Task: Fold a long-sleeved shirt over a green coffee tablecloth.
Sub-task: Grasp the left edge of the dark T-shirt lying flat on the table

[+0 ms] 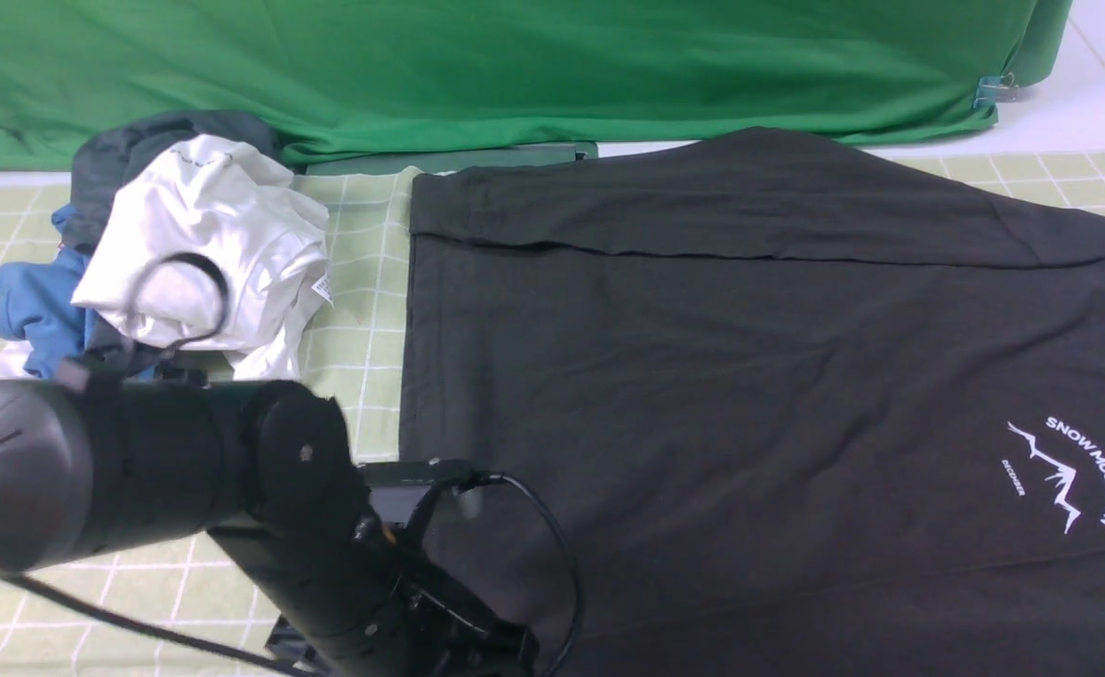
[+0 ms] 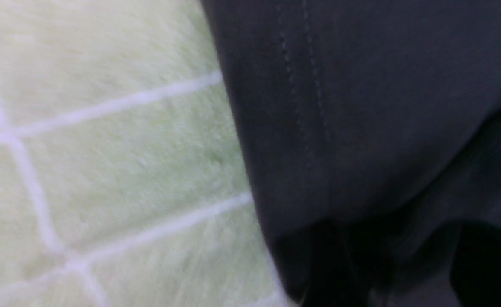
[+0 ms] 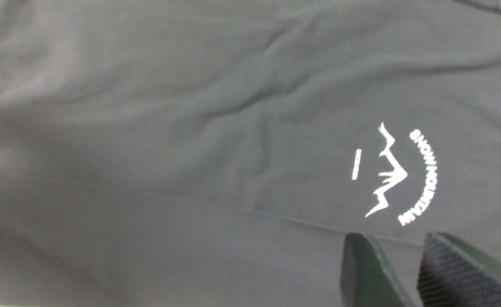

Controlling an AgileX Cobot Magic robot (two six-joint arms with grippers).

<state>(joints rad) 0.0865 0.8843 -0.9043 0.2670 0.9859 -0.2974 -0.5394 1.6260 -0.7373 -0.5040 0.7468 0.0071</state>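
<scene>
two risks, as i judge it. the left hand (image 1: 458, 649) sits at the hem of the shirt (image 1: 749, 376), its grip too blurred to tell, so the hem could slip, or only one layer lift, skewing the fold. its cable (image 1: 557, 545) loops over the shirt and might drag it. the shirt lies spread on the tablecloth (image 1: 364, 282), far edge turned in. the right hand (image 3: 408, 273) hovers above the shirt by the print (image 3: 399, 175), narrowly spread, empty. beside the hem, a white shirt (image 1: 223, 254) and a blue garment (image 1: 30, 301) crowd the tablecloth.

The long-sleeved shirt (image 2: 403, 85) (double-stitched hem (image 2: 305, 111) showing) lies over the green coffee tablecloth (image 2: 105, 170).
</scene>
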